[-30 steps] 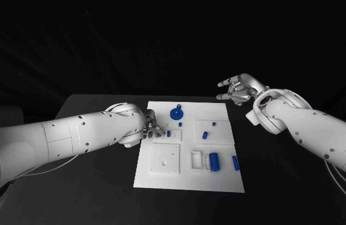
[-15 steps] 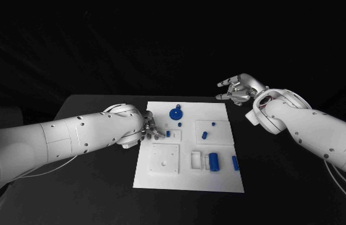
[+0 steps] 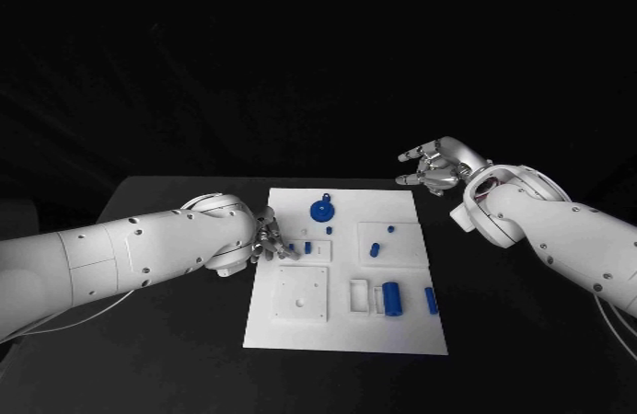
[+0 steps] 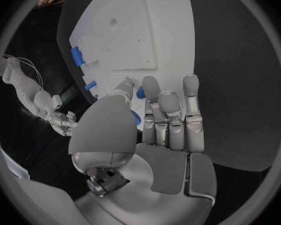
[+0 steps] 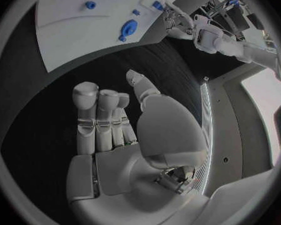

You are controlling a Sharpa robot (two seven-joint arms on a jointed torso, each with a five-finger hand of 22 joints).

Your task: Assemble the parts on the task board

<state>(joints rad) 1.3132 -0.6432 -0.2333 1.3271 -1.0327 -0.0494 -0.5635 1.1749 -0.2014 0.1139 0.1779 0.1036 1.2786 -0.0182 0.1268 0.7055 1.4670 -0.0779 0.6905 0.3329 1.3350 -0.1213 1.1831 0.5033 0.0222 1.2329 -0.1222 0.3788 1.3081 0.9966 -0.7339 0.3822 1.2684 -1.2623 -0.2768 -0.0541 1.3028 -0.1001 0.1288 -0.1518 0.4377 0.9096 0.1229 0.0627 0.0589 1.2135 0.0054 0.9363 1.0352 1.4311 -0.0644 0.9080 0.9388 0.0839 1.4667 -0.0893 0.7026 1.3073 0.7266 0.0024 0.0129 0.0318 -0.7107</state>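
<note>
the robot's silver left hand (image 3: pixel 270 239) reaches, fingers apart and empty, past a small blue plastic peg (image 3: pixel 308 247) lying on the white rectangular task board (image 3: pixel 348 327); a precise pinch looks next. the right hand (image 3: pixel 435 165) hovers open beyond the board.

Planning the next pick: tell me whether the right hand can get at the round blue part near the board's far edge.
Probably yes: the right hand hovers open beyond the task board's far right corner, and nothing stands between it and the round blue part.

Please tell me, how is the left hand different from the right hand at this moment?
The left hand is low at the task board's left edge, fingertips near a small blue part; the right hand is raised beyond the board's far right corner, away from any part. Both are silver and seem to hold nothing.
</note>
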